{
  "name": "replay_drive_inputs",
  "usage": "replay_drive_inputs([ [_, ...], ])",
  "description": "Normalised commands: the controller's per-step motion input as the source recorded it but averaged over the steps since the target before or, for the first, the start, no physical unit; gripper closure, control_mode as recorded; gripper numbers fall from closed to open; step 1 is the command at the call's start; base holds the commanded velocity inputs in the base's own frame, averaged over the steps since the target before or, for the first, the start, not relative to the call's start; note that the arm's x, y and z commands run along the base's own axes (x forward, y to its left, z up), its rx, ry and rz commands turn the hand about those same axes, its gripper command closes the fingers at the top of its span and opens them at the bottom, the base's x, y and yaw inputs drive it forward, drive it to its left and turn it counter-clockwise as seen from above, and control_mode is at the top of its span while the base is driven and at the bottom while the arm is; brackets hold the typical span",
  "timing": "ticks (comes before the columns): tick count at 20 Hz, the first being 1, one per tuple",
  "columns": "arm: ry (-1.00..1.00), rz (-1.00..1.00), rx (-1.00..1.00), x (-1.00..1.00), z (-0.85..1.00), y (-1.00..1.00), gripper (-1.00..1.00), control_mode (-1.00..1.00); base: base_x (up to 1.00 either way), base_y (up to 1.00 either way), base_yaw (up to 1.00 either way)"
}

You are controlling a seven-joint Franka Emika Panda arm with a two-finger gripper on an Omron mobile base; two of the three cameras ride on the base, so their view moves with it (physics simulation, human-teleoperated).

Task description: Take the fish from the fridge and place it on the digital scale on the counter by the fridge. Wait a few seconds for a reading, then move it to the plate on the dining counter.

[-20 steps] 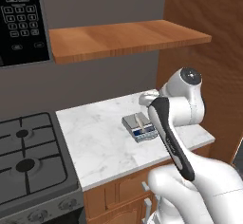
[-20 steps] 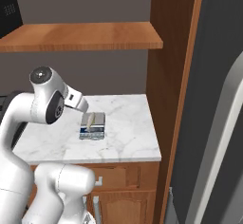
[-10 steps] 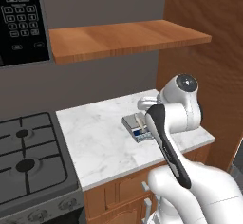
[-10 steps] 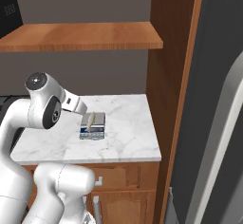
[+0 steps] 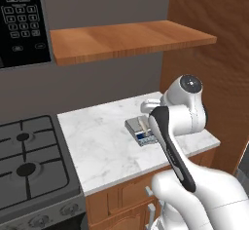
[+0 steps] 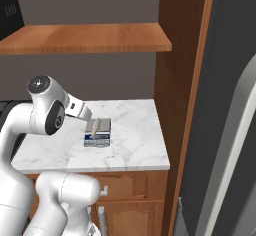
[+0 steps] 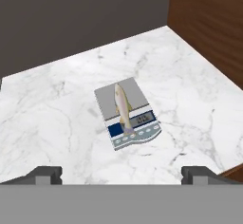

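One item sits on the digital scale [image 7: 126,112]: the fish [image 7: 122,106], lying lengthwise with its tail over the display strip. Over the last second the arm has hardly moved, so the weighing wait looks to be in hand, with the plate move to follow. Left of the scale the counter [image 7: 52,118] runs bare toward the black stove [image 5: 29,161]; to its right the marble ends at a wood panel [image 7: 209,23] and the front edge lies near. The gripper [image 7: 121,173] hangs wide and empty, well apart from the fish.
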Motion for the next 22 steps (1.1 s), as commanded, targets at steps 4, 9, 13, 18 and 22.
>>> replay_drive_inputs([
  [4,0.00,0.00,0.00,0.00,0.00,0.00,-1.00,-1.00,0.00,0.00,0.00],
  [9,0.00,0.00,0.00,0.00,0.00,0.00,-1.00,-1.00,0.00,0.00,0.00],
  [13,0.00,0.00,0.00,0.00,0.00,0.00,-1.00,-1.00,0.00,0.00,0.00],
  [18,0.00,0.00,0.00,0.00,0.00,0.00,-1.00,-1.00,0.00,0.00,0.00],
  [22,0.00,0.00,0.00,0.00,0.00,0.00,-1.00,-1.00,0.00,0.00,0.00],
])
